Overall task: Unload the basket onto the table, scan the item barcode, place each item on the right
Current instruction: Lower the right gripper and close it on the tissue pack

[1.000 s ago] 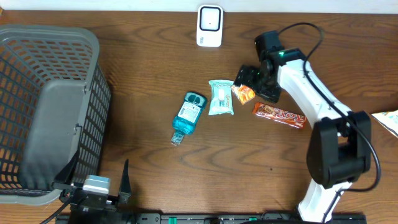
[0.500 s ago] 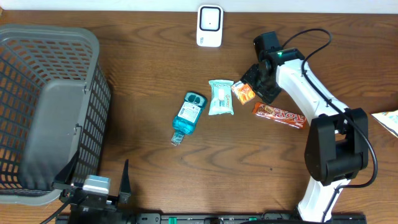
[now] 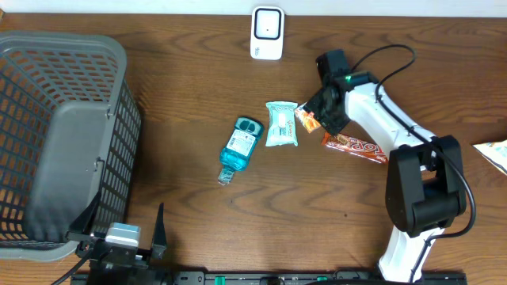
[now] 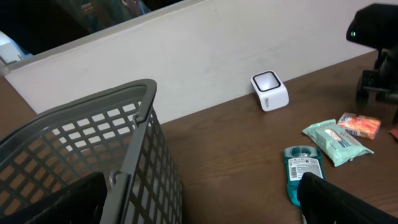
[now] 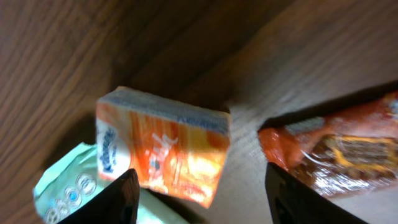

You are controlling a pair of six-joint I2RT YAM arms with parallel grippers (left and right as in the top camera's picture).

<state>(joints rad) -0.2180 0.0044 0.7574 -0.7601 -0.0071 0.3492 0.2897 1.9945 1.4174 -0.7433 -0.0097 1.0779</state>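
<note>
**Grasp step: orange packet framed, not yet pinched**

Straddles the orange packet [image 5: 165,146] with the right gripper [image 5: 199,177], fingers [image 5: 121,199] standing apart on either side and no pinch to be seen. Shows bare table [image 5: 249,143] between the packet's right edge and the finger on that side. Cannot tell whether the other finger touches the packet's lower corner.

Finds the packet lying flat and tilted on the wood, just beside the green tissue pack [image 5: 68,186] and near the end of the red candy bar [image 5: 336,152].

Reads as the pick-up, early in the task: nothing lifted, nothing yet presented to the white scanner [image 3: 268,33], well apart at the back of the table.

Calls next for shutting squarely across the packet without dragging the tissue pack or snagging the candy bar wrapper. Then calls for lifting, carrying toward the scanner and turning the barcode face to its window. Cannot tell here which face bears the barcode.

Holds the left gripper [image 4: 202,190] wide open and empty at the front of the table, beside the grey basket [image 3: 71,47], with the blue mouthwash bottle [image 3: 240,145] lying further out.
</note>
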